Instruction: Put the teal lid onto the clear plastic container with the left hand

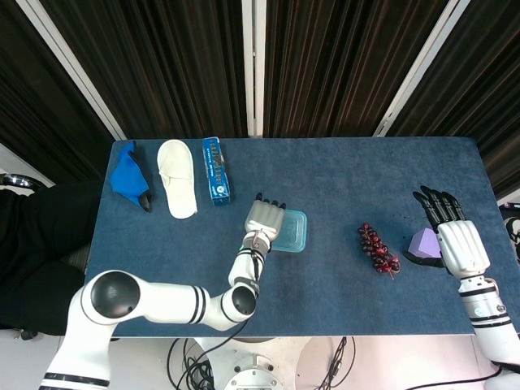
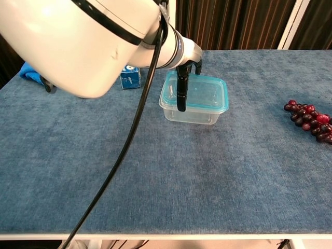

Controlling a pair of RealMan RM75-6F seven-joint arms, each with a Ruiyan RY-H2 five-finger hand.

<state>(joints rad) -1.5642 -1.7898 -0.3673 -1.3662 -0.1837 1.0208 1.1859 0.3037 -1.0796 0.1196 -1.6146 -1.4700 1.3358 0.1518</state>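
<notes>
The teal lid [image 2: 202,92] lies on top of the clear plastic container [image 2: 193,115] near the table's middle, and shows in the head view as one teal square [image 1: 294,232]. My left hand [image 1: 264,218] is at the lid's left edge. In the chest view one dark finger [image 2: 181,92] reaches down over the lid's near-left rim while the others curl at its far edge, so the hand grips the lid. My right hand [image 1: 457,237] lies at the table's right end, fingers spread, holding nothing.
A purple block [image 1: 423,242] sits just left of the right hand, and a bunch of dark red grapes [image 1: 378,249] [image 2: 311,120] lies between it and the container. A blue cloth [image 1: 127,175], a white slipper [image 1: 177,188] and a blue box [image 1: 215,179] line the table's far left.
</notes>
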